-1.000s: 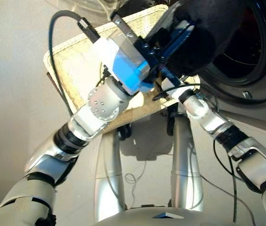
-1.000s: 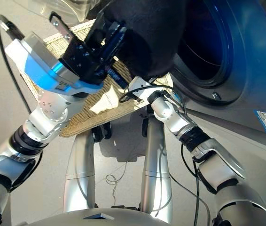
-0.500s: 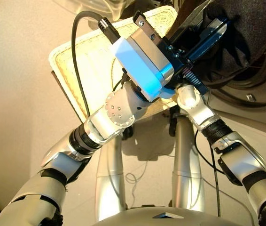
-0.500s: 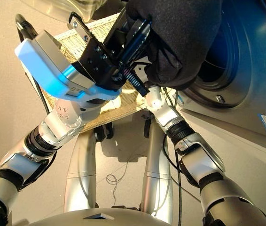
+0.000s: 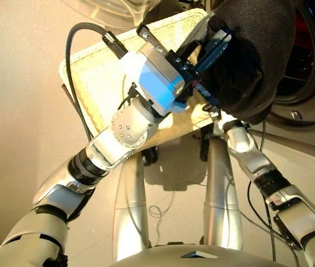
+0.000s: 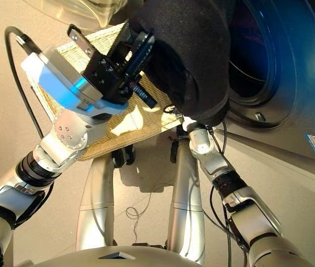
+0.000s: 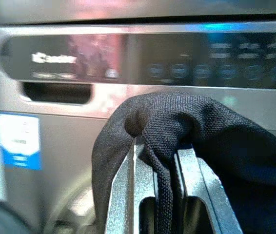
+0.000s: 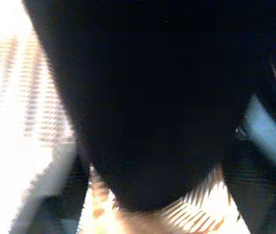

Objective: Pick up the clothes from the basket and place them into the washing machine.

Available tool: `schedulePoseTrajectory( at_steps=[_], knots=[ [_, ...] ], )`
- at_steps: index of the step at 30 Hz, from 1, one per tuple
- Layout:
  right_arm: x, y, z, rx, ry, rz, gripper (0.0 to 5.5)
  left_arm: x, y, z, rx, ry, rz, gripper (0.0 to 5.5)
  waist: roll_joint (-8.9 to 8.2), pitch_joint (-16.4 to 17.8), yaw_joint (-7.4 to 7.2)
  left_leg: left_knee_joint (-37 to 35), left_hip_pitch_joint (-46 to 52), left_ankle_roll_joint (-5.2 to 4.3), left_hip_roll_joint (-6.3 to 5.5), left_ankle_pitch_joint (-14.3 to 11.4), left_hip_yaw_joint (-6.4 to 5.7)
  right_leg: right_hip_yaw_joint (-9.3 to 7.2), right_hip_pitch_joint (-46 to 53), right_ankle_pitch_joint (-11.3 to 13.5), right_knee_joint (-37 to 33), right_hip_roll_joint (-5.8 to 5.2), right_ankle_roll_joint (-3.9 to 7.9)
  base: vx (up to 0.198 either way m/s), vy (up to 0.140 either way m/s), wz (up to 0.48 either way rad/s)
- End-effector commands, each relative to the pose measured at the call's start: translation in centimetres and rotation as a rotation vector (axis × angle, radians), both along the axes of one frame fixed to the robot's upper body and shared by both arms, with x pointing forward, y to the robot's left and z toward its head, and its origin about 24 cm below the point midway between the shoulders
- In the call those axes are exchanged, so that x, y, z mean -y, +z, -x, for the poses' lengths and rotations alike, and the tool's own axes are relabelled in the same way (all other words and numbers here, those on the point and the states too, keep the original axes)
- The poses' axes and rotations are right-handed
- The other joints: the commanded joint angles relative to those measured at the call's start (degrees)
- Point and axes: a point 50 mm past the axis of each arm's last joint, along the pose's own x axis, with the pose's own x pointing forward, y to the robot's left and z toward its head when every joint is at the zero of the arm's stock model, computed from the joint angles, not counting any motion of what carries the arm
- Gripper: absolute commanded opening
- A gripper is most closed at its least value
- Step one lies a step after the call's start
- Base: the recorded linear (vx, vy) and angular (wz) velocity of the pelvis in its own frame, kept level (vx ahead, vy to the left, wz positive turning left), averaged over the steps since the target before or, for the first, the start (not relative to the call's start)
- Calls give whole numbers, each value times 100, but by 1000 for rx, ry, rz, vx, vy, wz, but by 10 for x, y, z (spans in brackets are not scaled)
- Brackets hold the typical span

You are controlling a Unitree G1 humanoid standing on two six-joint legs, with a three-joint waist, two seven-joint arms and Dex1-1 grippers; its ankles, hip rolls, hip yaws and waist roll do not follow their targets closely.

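Left gripper [image 7: 155, 195] is clamped on a fold of the black garment [image 5: 252, 61]; the wrist view shows both metal fingers [image 7: 123, 195] pinching a ridge of knit cloth, with the rest draped over and past them. In the head views the garment hangs as a dark bundle at upper right of frame, held up between the basket [image 5: 90, 72] at upper centre-left and the washing machine [image 6: 291, 83] porthole at upper right. Right gripper: cannot tell, its wrist view is almost all black cloth and the head views hide it behind the bundle. Handling: light, limp, slightly grippy knit, nothing fragile; it'll sag and swing, so the loose lower lobe is what could catch. The grip on a fold near the top looks adequate; a pinch on a single layer would risk slipping. Room: porthole opening [image 5: 299, 61] sits just beside the bundle on the right, and its dark rim [image 6: 257, 108] is the edge to clear. Basket rim lies near the left gripper's underside. Open floor at lower frame is no constraint.
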Motion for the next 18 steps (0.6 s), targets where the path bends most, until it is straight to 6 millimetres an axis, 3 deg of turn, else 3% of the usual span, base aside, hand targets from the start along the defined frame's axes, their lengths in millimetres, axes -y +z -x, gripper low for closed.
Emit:
schedulePoseTrajectory(
  at_steps=[1,6,13,15,18],
  knots=[
    [-15,11,12,61,136,-48,550,-13,23,23,184,-36,114,0,22,-170,-112,-545,-162,234,28,427,-37,-65,354,-76,-246,-121,-343,0,0,0],
    [-5,-1,28,1,191,-66,550,-20,26,21,209,13,106,0,-12,-189,-192,-539,-167,230,33,415,-54,-74,349,-77,-258,-103,-342,0,0,0],
    [32,-15,47,-50,114,-49,550,-31,26,17,227,77,101,0,-69,-202,-311,-531,-156,231,55,388,-53,-76,364,-87,-266,-98,-332,0,0,0],
    [43,-16,52,-42,75,-50,550,-33,26,17,232,89,99,0,-77,-217,-346,-527,-167,235,48,381,-69,-84,358,-91,-267,-87,-331,0,0,0],
    [55,4,58,62,30,-51,550,-39,26,19,244,104,96,0,-85,-228,-390,-519,-171,235,55,361,-81,-87,361,-96,-273,-83,-325,0,0,0]
  ],
)
